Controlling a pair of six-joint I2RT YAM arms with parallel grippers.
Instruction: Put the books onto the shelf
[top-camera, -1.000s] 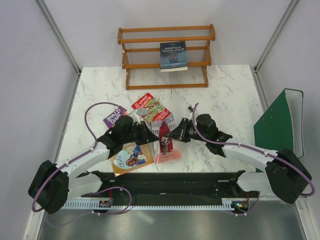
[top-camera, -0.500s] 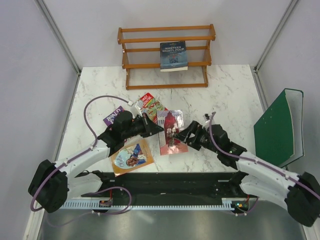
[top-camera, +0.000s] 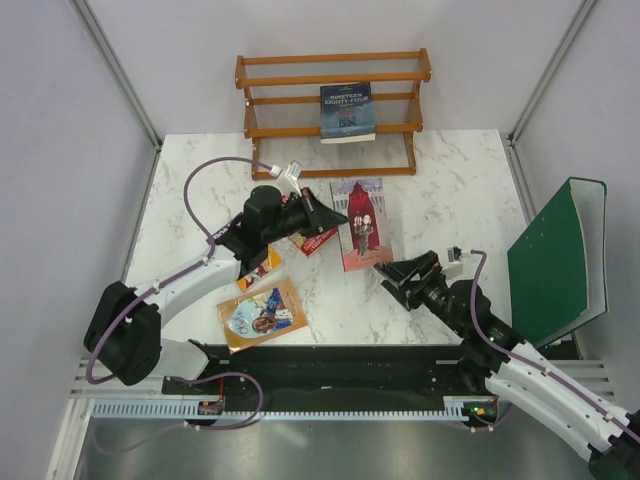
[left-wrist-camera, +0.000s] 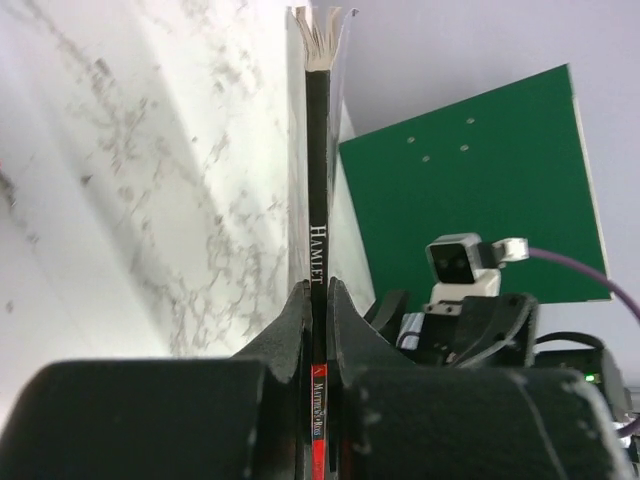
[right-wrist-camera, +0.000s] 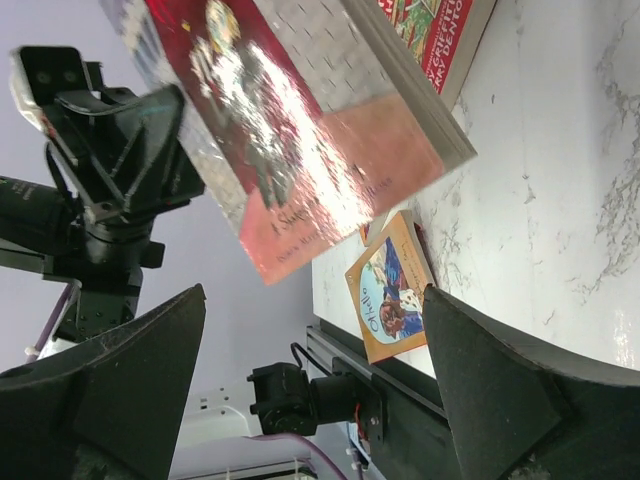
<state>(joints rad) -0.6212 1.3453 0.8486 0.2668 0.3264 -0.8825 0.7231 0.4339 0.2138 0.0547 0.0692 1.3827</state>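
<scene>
**A:** What sits around the pink book (top-camera: 362, 225)?

**B:** The left gripper (top-camera: 328, 215) is clamped tight on its spine and holds it off the bench (top-camera: 450, 190), mid-bench, in front of the shelf (top-camera: 330, 80). The red cartoon book (top-camera: 316, 241) lies just under and beside it. The right gripper (top-camera: 390, 278) is near its lower corner with the jaws spread wide and nothing between them.

**A:** And the path to the shelf?

**B:** Bare marble lies between the held book and the rails. A dark blue book (top-camera: 346, 110) leans on the middle tier, right of centre. The rail space to its left and the top tier are free.

**A:** What about the edges?

**B:** The green binder (top-camera: 550, 265) stands against the right wall, well apart from the held book. The orange book (top-camera: 262, 313) lies near the front edge, by the left arm (top-camera: 190, 280).

**A:** Is anything hard to make out?

**B:** A part-hidden cover (top-camera: 262, 266) pokes out from under the left arm, and I cannot read it. In the left wrist view the book is edge-on, so only its spine shows. The shelf's bottom tier is mostly bare rails, and I cannot tell how deep it is.
</scene>
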